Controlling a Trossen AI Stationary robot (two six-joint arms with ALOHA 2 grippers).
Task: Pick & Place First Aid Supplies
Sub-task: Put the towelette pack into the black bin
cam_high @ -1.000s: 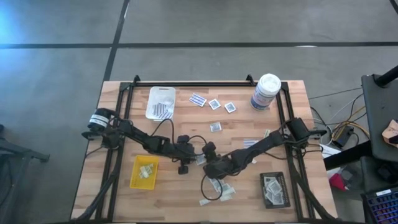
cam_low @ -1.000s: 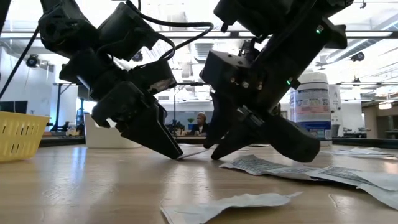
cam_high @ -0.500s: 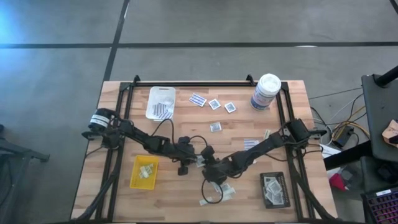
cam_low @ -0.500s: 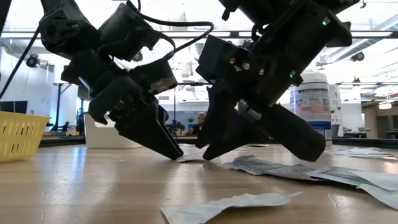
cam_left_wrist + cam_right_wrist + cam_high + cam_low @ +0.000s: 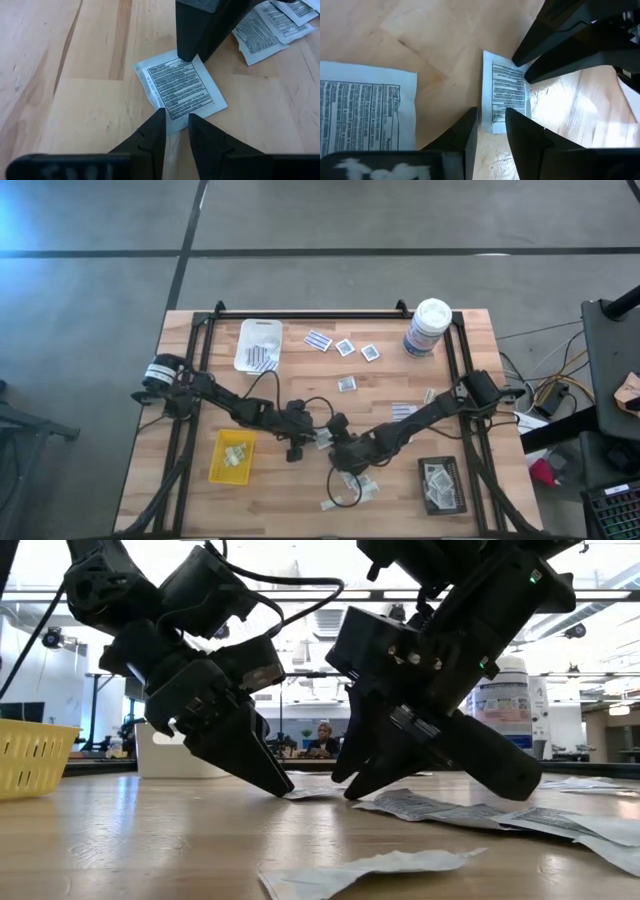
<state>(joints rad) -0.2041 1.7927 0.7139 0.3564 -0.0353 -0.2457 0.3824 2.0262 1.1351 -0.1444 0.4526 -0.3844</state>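
A small white printed packet [image 5: 182,92] of the first aid supplies lies flat on the wood in the table's middle, also seen in the right wrist view [image 5: 507,95]. My left gripper [image 5: 176,120] slants down at one edge of it, its fingers a narrow gap apart. My right gripper [image 5: 492,117] slants down at the opposite edge, also with a narrow gap. In the low view the two grippers [image 5: 285,788] [image 5: 348,792] face each other tip to tip across the packet [image 5: 312,790]. In the high view most of it shows between the grippers. My left gripper's fingertips [image 5: 159,117] stand on the table at the packet's edge [image 5: 176,116], which runs into the gap between them. They come slanting down from the table's left. The packet lies flat, and no pinch shows. My right gripper's fingertips [image 5: 512,116] stand at the opposite edge [image 5: 494,119], slanting down from the right, with the edge in the gap. The packet stays on the table.
More printed packets [image 5: 440,810] lie beside the right gripper, others near the front edge [image 5: 365,485] and at the far middle [image 5: 345,347]. A white tray [image 5: 258,345], a yellow tray [image 5: 231,456], a black tray [image 5: 441,484] and a white canister [image 5: 428,328] stand around.
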